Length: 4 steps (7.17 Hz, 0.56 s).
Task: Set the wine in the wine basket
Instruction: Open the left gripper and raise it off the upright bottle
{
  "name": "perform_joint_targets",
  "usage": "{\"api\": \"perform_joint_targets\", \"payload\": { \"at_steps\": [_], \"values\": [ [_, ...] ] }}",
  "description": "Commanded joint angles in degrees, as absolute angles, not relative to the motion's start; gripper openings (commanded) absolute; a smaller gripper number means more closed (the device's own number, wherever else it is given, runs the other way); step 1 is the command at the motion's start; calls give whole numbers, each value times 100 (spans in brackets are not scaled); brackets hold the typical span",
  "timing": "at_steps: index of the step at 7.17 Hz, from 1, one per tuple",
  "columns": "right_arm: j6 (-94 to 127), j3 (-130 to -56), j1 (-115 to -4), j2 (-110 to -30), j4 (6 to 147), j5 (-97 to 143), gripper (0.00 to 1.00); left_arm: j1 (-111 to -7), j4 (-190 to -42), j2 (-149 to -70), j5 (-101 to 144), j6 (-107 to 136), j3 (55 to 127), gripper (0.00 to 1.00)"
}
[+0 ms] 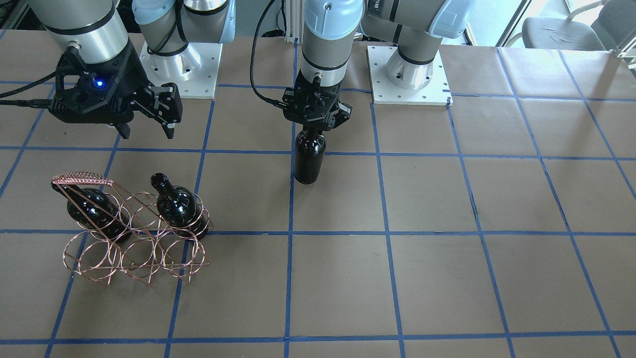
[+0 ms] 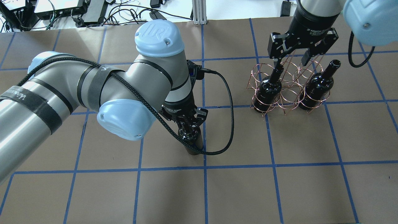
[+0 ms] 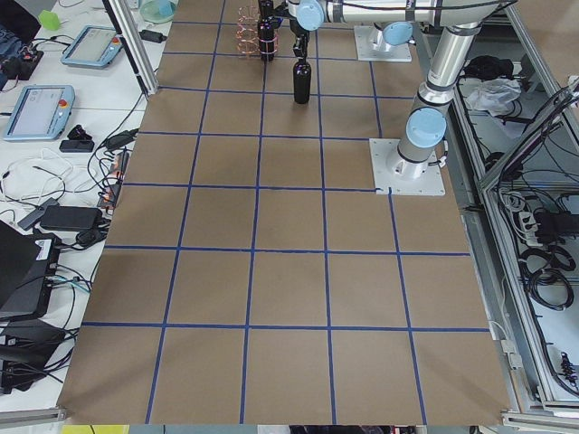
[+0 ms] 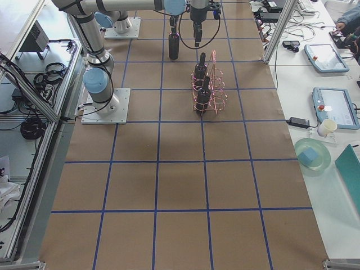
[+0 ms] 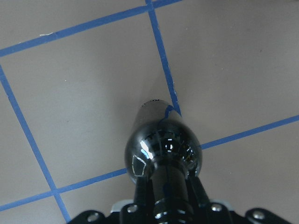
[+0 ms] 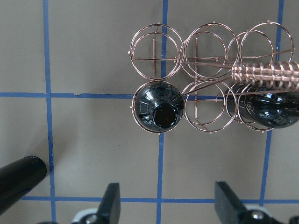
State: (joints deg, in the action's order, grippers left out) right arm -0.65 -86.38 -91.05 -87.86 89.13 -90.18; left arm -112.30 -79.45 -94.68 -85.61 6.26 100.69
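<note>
Overhead exterior: left jaws grip wine; joint cap "UR".

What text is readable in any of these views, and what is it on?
"UR": blue joint cap on the left arm.
"2F Adaptive": black housing of the right gripper; the rest of that line is too small to read.
White lettering on the left arm's black strap: too blurred to read.
No labels on the wine bottles.
</note>
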Motion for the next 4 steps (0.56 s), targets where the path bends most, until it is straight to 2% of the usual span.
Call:
{"api": "perform_joint_targets", "payload": {
  "at_steps": [1, 3, 4],
  "values": [
    [-62, -8648, -9105, -8789, 8903, -9000, 75, -11224, -7998, -9414, -8578, 633, 10029, 100],
    [-62, -8648, -9114, -8798, 8903, -9000, 75, -11154, -8016, -9309, -8578, 703, 9854, 100],
    [-53, -8648, -9149, -8824, 8912, -8983, 75, -11014, -8103, -9282, -8596, 703, 9531, 100]
  ]
}}
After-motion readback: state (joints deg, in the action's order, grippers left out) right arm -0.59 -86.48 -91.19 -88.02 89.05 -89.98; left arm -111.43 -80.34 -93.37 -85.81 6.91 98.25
